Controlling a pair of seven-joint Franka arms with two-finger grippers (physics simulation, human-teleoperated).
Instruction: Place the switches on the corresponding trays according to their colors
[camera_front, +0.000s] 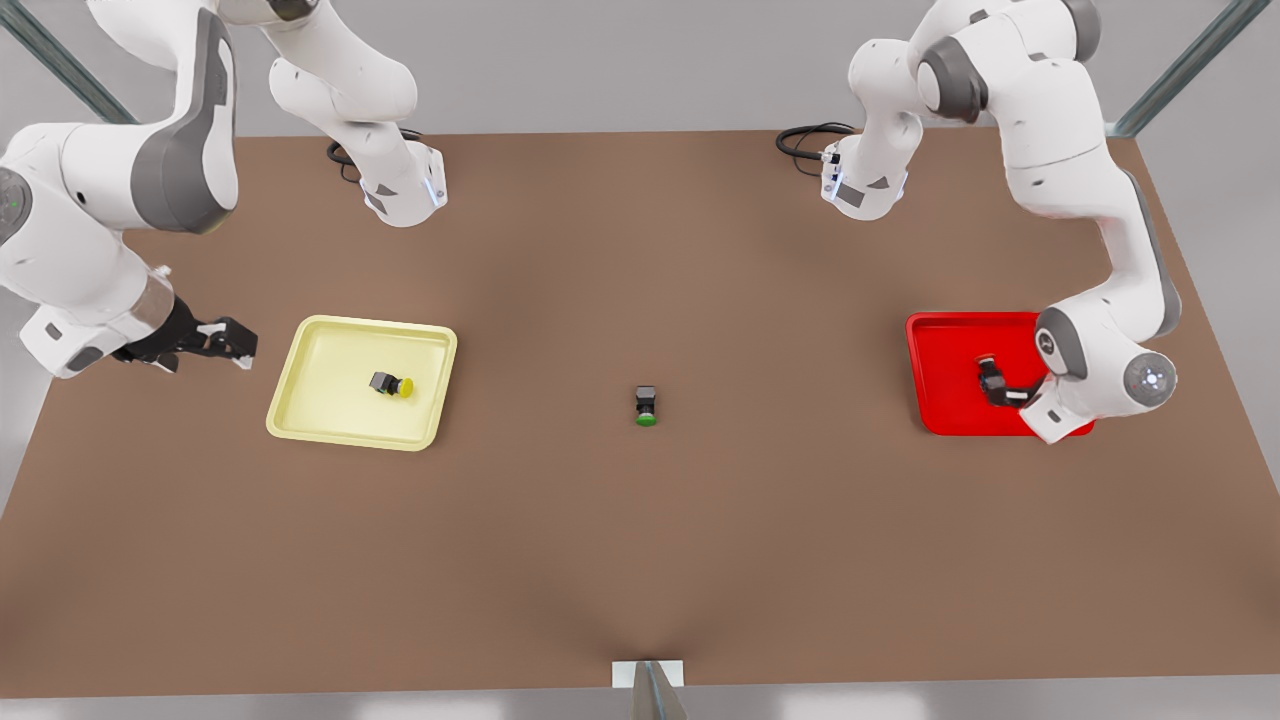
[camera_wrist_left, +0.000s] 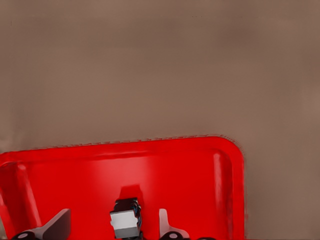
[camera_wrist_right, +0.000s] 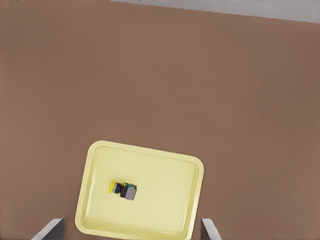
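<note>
Brown table (camera_front: 640, 560); yellow switch (camera_front: 391, 385) cap-rightward

Brown table (camera_front: 640, 560) w/ grey wall behind, metal struts (camera_front: 1180, 70) at corners.

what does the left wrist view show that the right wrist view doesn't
Left wrist view alone: the red tray, with a switch between the left tool's open fingers, its cap hidden. Right wrist view alone: the yellow tray holding the yellow switch, with the right tool's fingers spread wide and away from it. Both share the brown table.
</note>
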